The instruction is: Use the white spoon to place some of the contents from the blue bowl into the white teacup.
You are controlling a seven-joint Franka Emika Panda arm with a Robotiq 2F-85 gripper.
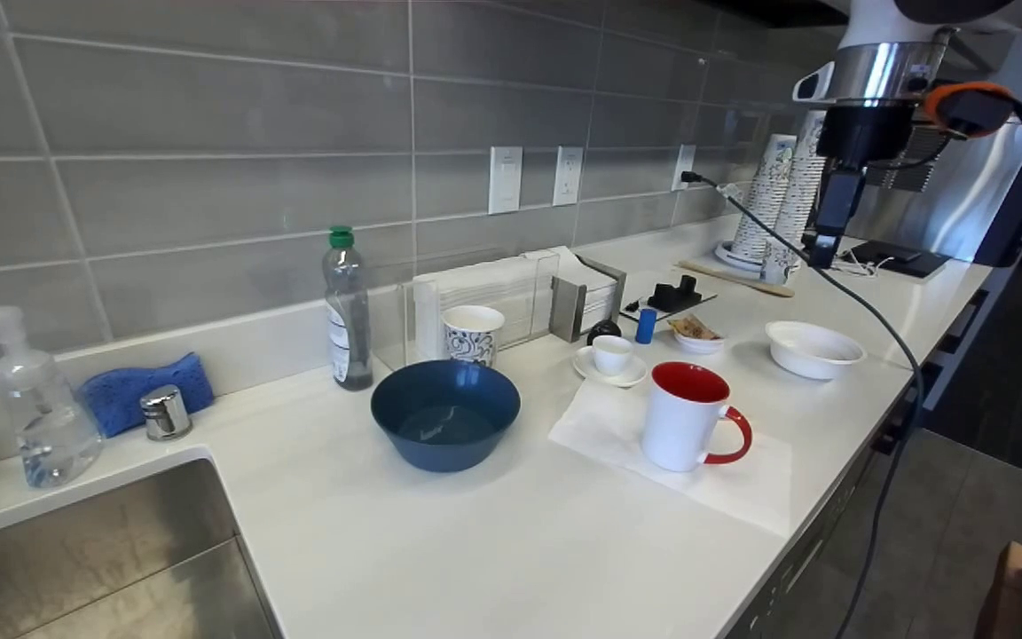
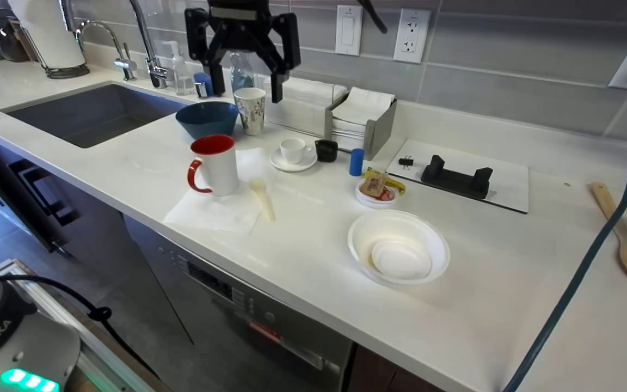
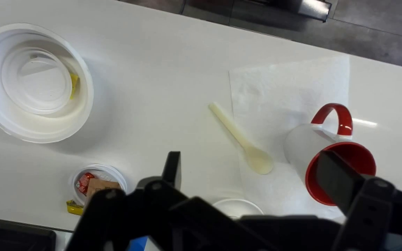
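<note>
White spoon: beside red-handled mug, scoop end toward it. Likely light, stiff (thin; may skid when pinched). Take hold mid-handle, across width. Gripper: spread wide, nothing held.

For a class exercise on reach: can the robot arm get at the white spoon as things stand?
Probably yes: the jaws are open, and the white spoon lies uncovered, partly on a napkin. The red-handled mug near the spoon's scoop seems the main thing to avoid.
</note>
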